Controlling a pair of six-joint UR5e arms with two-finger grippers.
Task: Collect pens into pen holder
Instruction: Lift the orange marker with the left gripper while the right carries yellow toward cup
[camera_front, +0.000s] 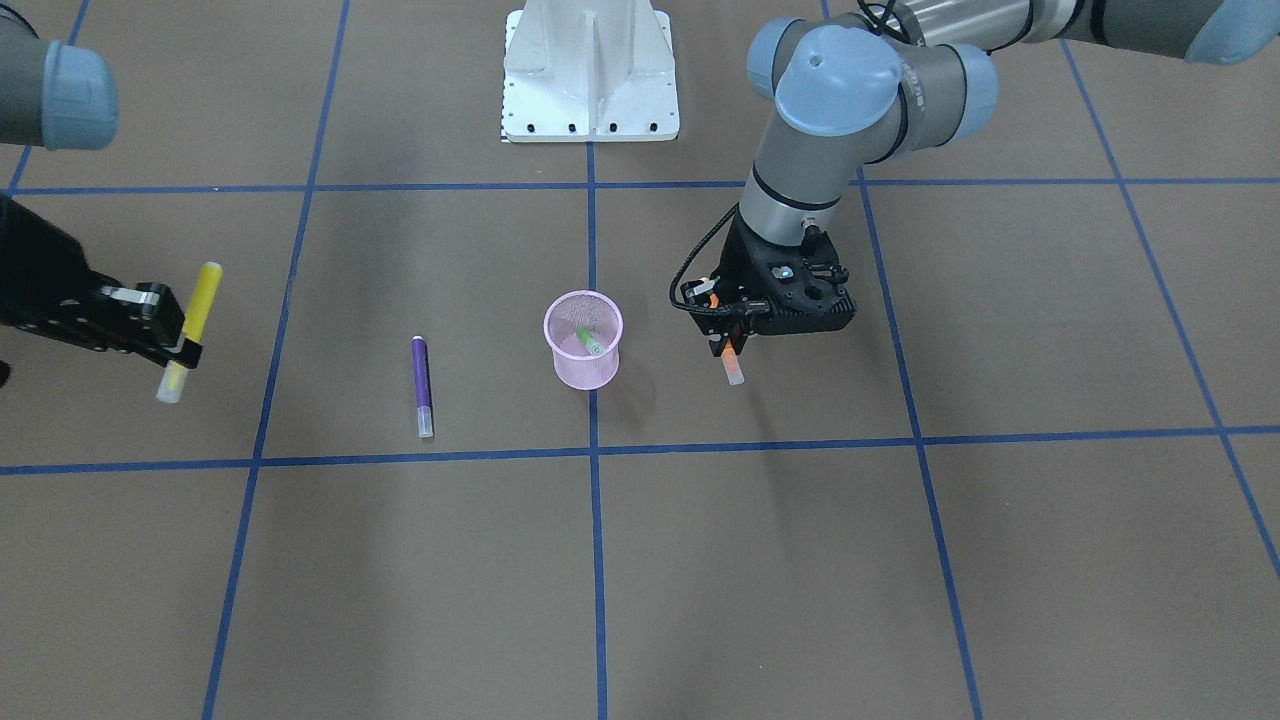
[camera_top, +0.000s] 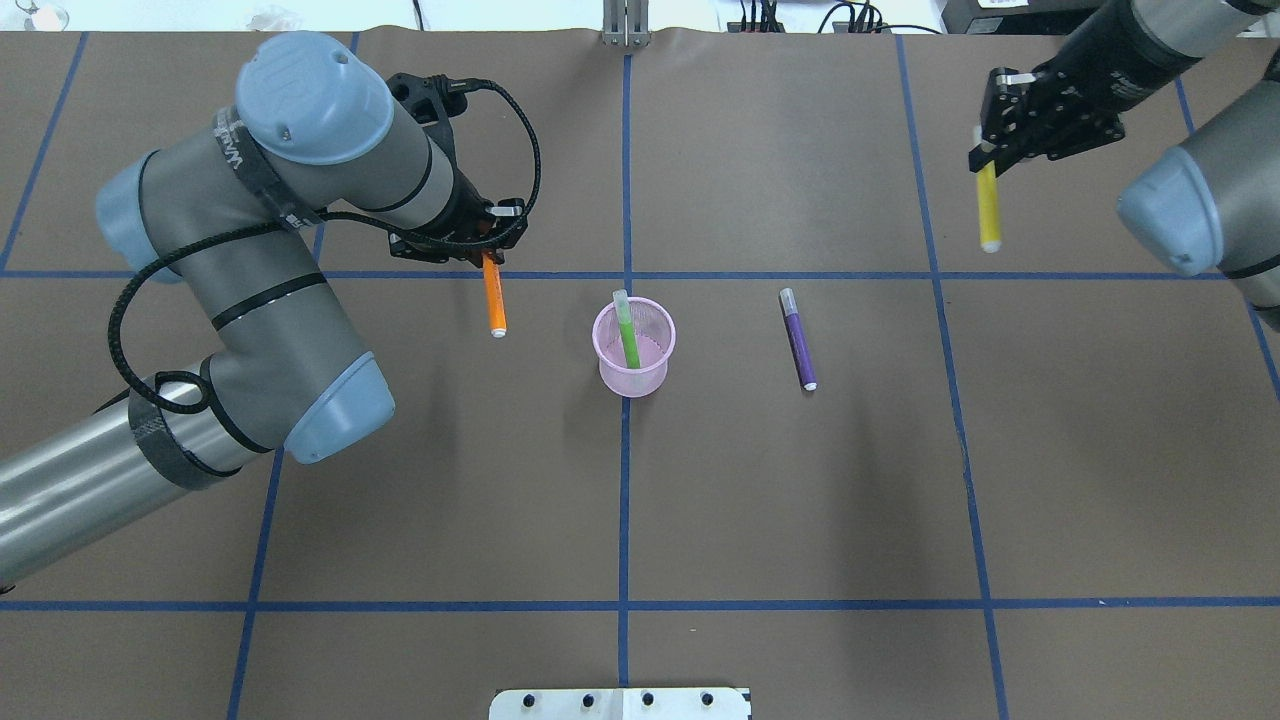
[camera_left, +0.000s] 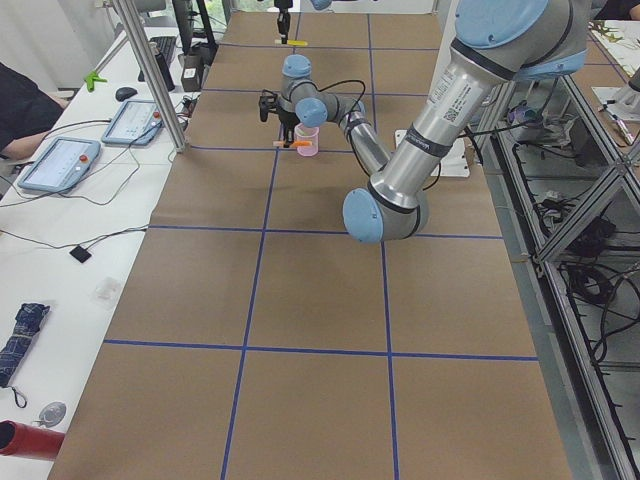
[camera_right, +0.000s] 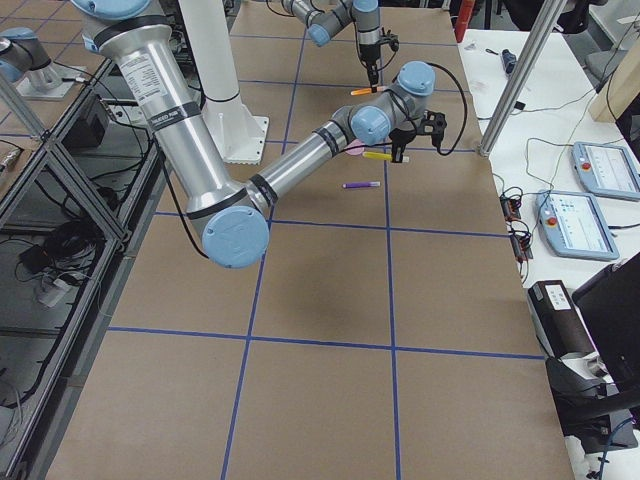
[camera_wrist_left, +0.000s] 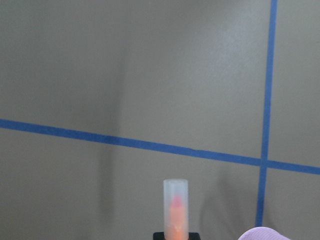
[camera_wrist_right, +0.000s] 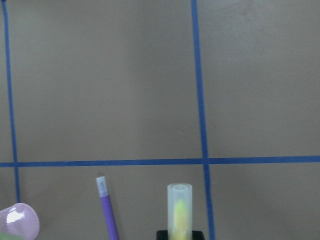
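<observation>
pen holder (camera_top: 633, 381): green pen (camera_top: 626, 332) in, leaning | purple pen (camera_top: 798, 338) out, flat

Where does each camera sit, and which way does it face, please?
Front-facing: across the table, facing the robot's base; left gripper holds the orange pen.
Overhead: behind the robot, looking forward and down; left arm, right arm, pen holder.
Exterior left: table's left end, looking along it; left arm near.
Exterior right: table's right end; right arm near.
Left wrist: down past the orange pen onto the table.
Right wrist: down past the yellow pen; purple pen beside.
Shared: front-facing and overhead show the green pen in the pen holder.
</observation>
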